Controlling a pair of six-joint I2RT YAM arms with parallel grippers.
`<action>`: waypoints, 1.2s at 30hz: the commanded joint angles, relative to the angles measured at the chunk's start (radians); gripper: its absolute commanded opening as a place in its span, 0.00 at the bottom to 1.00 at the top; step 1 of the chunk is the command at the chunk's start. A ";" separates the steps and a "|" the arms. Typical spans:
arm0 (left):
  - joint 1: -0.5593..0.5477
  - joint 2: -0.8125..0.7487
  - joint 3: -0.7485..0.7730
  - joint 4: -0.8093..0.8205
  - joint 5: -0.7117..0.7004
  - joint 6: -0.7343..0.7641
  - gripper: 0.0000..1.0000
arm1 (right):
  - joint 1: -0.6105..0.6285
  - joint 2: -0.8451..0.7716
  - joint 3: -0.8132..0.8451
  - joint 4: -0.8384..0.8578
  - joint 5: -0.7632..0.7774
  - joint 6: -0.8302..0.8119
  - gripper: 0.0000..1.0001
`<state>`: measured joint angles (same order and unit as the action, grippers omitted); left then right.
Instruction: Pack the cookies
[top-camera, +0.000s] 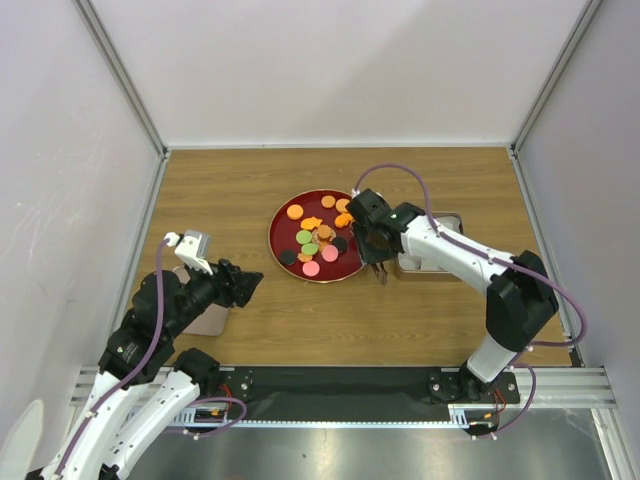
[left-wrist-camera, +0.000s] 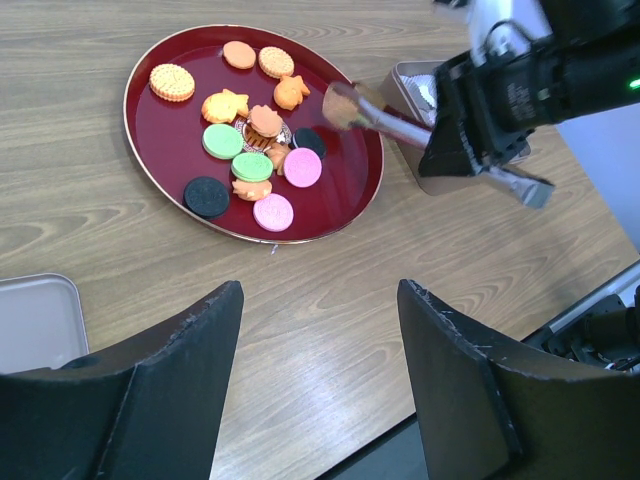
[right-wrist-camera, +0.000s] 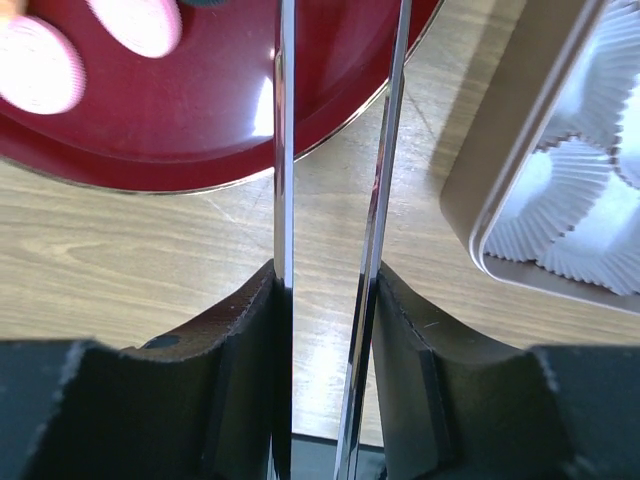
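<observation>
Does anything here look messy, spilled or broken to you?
Nothing looks spilled or broken: every cookie in view is on the red plate or in the tongs. The only untidy spot is the plate's middle, where a few cookies overlap in a small heap while the rest lie flat and apart.

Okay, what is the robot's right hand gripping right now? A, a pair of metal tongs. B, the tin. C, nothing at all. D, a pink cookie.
A: the right hand has its fingers pressed on both blades of the metal tongs, which reach out toward the red plate.
</observation>
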<state>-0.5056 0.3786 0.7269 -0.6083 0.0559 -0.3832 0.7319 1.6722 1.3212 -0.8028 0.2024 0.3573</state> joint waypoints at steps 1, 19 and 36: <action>-0.005 -0.004 -0.006 0.030 -0.002 0.018 0.70 | 0.000 -0.104 0.073 -0.016 0.041 -0.006 0.22; -0.005 0.017 -0.007 0.033 0.002 0.018 0.70 | -0.244 -0.364 -0.112 0.008 -0.040 -0.026 0.24; -0.005 0.009 -0.007 0.031 -0.004 0.017 0.70 | -0.322 -0.292 -0.183 0.097 -0.086 -0.035 0.24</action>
<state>-0.5056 0.3862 0.7216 -0.6079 0.0555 -0.3832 0.4236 1.3785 1.1378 -0.7681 0.1276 0.3370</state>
